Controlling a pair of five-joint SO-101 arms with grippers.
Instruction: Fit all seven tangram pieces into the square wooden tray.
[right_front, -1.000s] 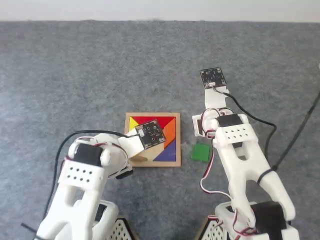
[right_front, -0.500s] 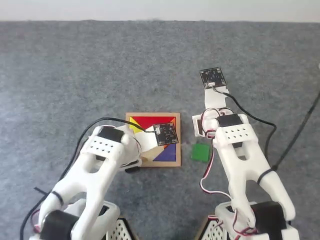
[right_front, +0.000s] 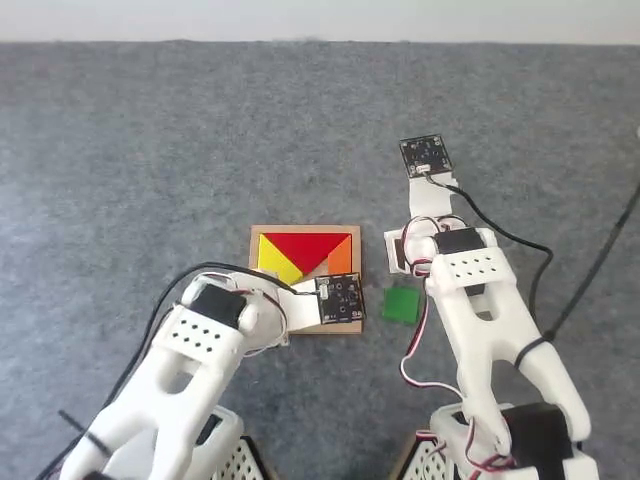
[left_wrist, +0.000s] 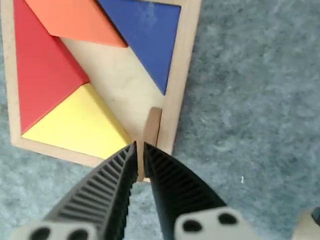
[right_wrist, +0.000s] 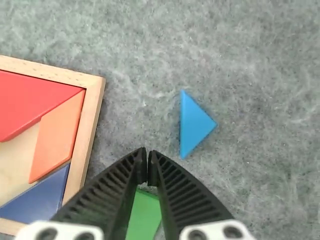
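Note:
The square wooden tray (right_front: 304, 231) lies mid-table with a red triangle (right_front: 305, 247), a yellow triangle (right_front: 274, 258) and an orange piece (right_front: 341, 260) in it. In the left wrist view the tray (left_wrist: 187, 65) also holds a blue triangle (left_wrist: 147, 35). My left gripper (left_wrist: 139, 146) is over the tray's near left corner, shut on a thin plain-wood piece (left_wrist: 153, 122) held on edge against the rim. My right gripper (right_wrist: 147, 152) hangs shut and empty over the cloth right of the tray. A light blue triangle (right_wrist: 194, 124) lies just beyond it and a green piece (right_wrist: 144, 220) beneath it.
Grey cloth (right_front: 150, 150) covers the whole table, with open room left of the tray and behind it. The green piece (right_front: 402, 305) sits between the tray and the right arm's base. A black cable (right_front: 590, 280) runs along the right side.
My left arm has swung right and toward the near edge, its fingers now at the tray's near left corner, uncovering the yellow and red pieces. The right arm has kept still.

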